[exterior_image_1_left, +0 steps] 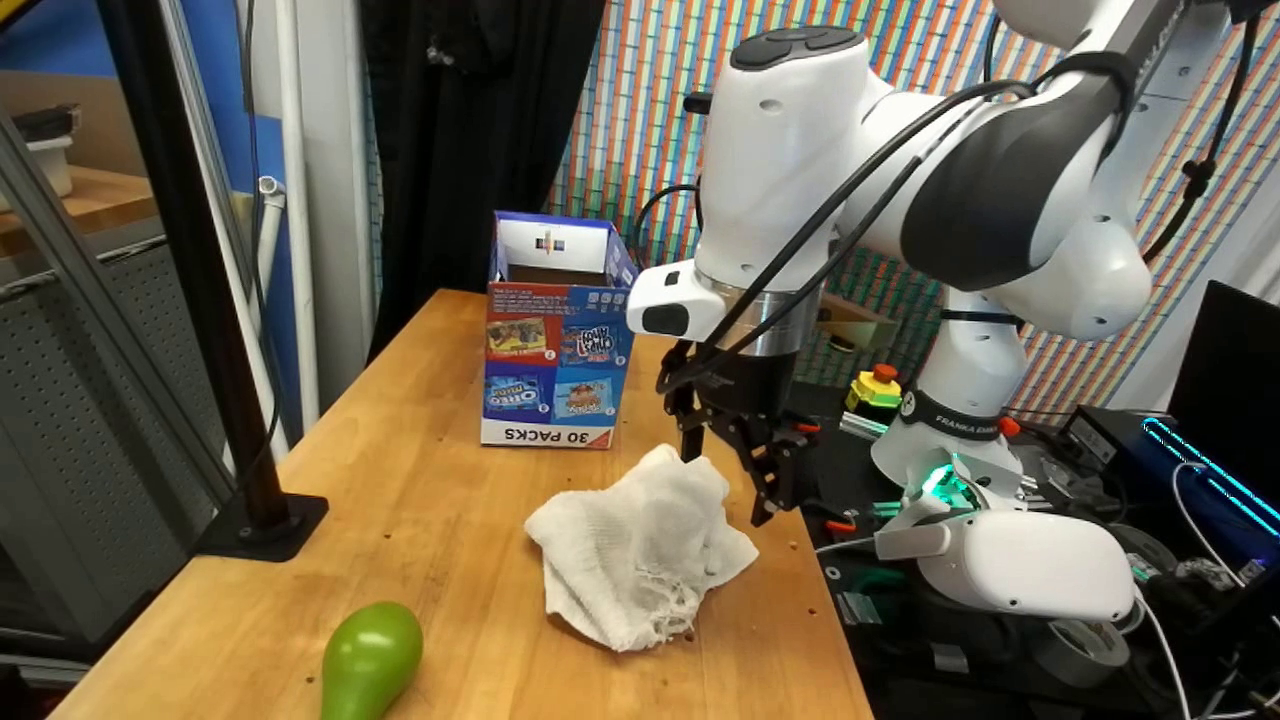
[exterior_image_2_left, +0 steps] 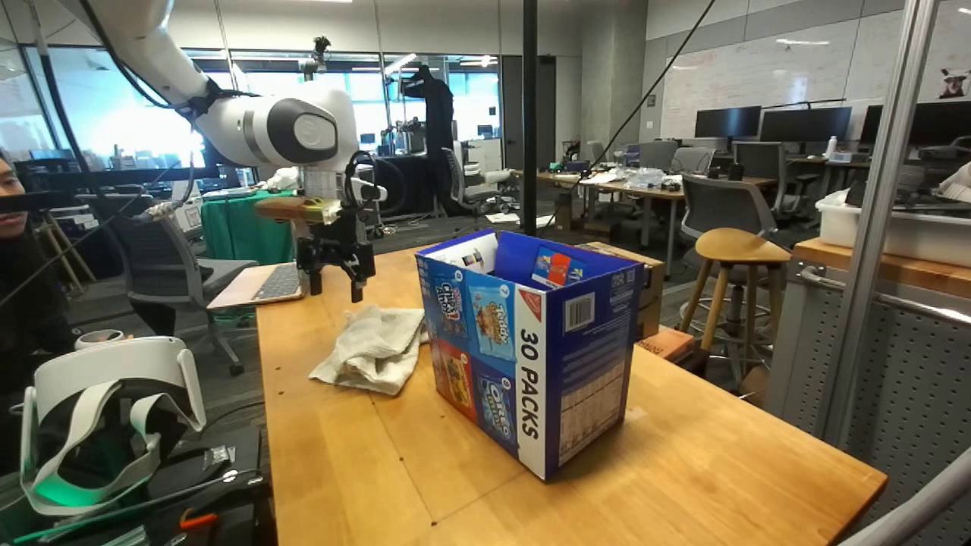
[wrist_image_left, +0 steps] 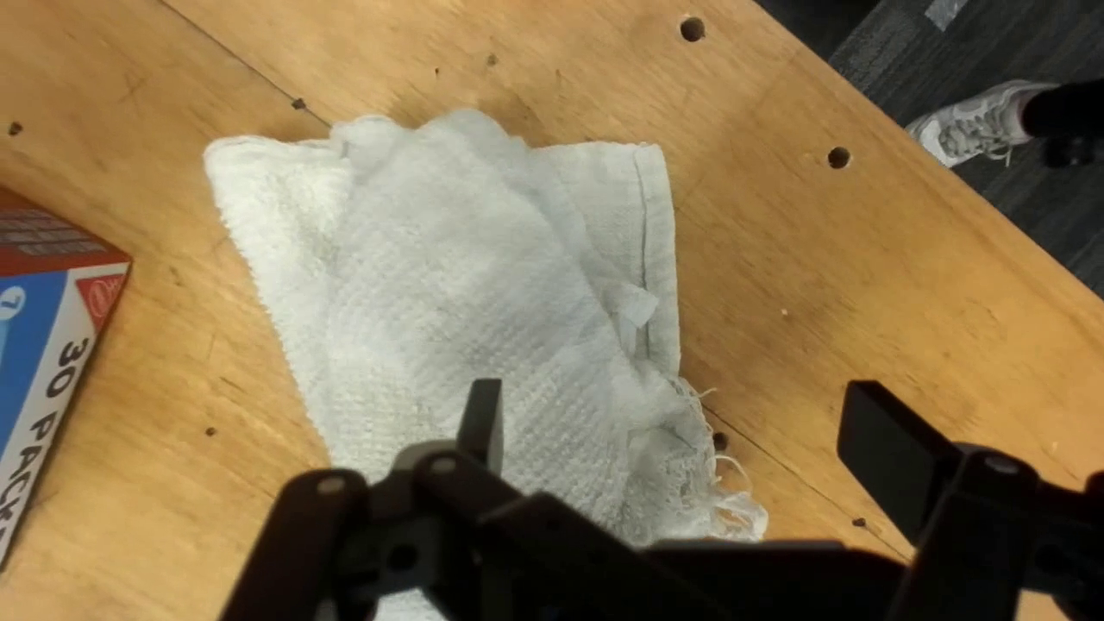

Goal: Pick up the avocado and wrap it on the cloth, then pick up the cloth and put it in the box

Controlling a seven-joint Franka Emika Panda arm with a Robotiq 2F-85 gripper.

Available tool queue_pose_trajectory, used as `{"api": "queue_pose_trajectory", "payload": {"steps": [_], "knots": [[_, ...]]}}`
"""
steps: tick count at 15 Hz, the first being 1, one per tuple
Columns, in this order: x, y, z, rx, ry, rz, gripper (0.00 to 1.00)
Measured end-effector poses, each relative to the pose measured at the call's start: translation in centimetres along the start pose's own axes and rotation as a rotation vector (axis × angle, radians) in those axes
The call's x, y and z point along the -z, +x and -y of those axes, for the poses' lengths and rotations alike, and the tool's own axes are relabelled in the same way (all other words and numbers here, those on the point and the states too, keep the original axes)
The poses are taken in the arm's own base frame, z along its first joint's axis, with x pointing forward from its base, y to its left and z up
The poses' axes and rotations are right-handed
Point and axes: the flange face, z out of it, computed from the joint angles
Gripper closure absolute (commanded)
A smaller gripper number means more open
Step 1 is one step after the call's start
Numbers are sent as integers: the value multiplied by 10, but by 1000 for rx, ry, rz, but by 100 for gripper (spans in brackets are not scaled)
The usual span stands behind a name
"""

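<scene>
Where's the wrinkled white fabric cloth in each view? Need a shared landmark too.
In an exterior view: wrinkled white fabric cloth, below centre.
In an exterior view: cloth, below and left of centre.
Wrist view: cloth in the middle, running to the bottom edge, partly behind the black two-fingered gripper.
Shared landmark: blue cardboard box with white "30 PACKS" strip, only partly in the wrist view, at its left edge.

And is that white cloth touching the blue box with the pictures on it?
Apart: the wrist view shows a strip of wooden tabletop between the cloth and the box.
</scene>
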Motion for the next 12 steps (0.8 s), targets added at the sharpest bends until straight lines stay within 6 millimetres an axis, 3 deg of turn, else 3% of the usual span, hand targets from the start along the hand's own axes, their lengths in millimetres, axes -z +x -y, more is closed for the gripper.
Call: {"api": "queue_pose_trajectory", "payload": {"steps": [6,12], "knots": [[-25,-8,-23,51,45,30,0],[-54,-16,-24,67,88,76,0]]}}
